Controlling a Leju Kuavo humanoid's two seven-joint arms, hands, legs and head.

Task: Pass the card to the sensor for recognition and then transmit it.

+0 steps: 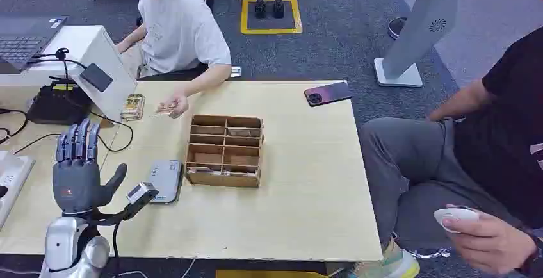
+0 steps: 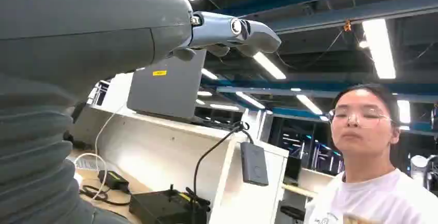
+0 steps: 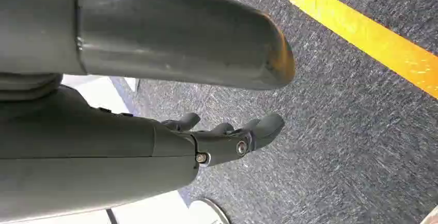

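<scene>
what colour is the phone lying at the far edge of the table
Purplish-pink with a dark camera ring, clearest in the head view: phone.

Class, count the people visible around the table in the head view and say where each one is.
2: one person in a white shirt at the table's far side; another person in black seated at its right.

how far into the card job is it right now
Barely begun. Nothing looks done: the left hand is raised, open and empty over the table, and the right hand hangs over the floor. In hand: a person's hand holds a card. Left: taking it, showing it to the sensor, passing it on.
</scene>
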